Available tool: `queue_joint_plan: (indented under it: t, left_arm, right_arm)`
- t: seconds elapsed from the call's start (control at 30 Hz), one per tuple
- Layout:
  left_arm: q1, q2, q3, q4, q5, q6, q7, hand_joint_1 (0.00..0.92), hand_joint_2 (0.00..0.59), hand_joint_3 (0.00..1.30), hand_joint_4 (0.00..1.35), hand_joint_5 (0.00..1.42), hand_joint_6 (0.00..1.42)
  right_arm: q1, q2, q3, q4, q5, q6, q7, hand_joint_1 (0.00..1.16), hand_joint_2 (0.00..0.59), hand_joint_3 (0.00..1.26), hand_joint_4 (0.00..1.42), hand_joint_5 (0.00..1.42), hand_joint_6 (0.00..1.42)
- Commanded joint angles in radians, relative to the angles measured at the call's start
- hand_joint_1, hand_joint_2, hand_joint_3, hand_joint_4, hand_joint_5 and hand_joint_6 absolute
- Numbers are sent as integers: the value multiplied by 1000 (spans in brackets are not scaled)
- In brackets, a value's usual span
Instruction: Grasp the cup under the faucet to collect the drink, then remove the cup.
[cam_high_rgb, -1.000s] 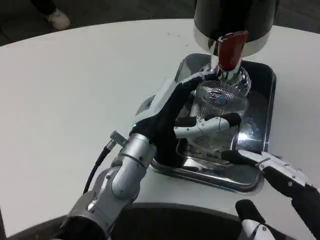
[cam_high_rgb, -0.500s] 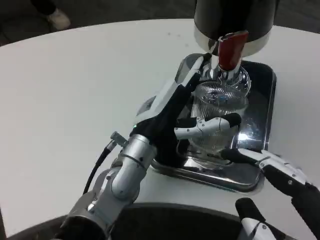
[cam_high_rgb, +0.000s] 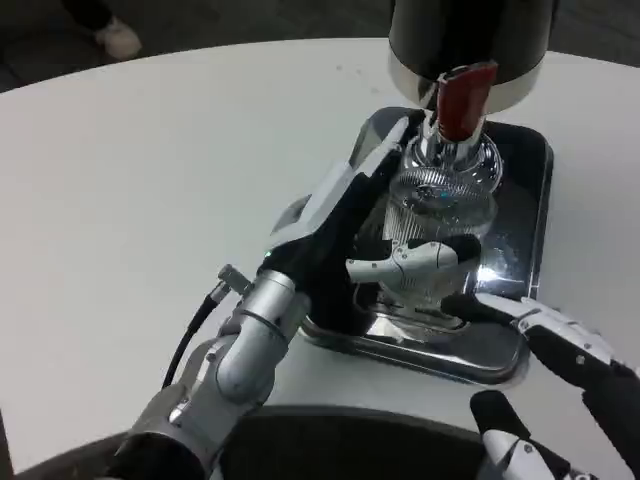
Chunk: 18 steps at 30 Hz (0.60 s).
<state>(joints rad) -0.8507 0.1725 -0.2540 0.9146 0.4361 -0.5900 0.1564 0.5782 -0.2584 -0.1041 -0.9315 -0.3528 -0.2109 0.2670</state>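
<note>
Left hand (cam_high_rgb: 385, 235) grasping the ribbed clear glass cup (cam_high_rgb: 440, 215) under the red-handled faucet (cam_high_rgb: 460, 100).
Cup over the shiny steel drip tray (cam_high_rgb: 525, 190) (near the worktop's near edge); right hand (cam_high_rgb: 560, 345) released, fingers apart.

We are looking down from the robot's head, close in, facing forward across the white table (cam_high_rgb: 150, 170) toward the dispenser (cam_high_rgb: 468, 40) at the top edge.
</note>
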Motion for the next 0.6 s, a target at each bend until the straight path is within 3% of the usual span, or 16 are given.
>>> queue_joint_plan:
  t: [0.03,0.37,0.6]
  left_arm:
    - [4,10,-4,12,0,-12,-6,424,50,0,0,98,120]
    - [3,14,-13,16,6,-12,-12,523,61,0,0,29,44]
    - [3,10,-9,19,-6,-19,-27,484,47,0,0,39,42]
  right_arm:
    - [3,6,4,9,7,0,-4,416,511,246,216,133,80]
    - [0,11,5,13,10,1,-3,411,504,246,221,133,80]
    - [-1,12,4,15,11,0,-4,408,503,246,228,133,80]
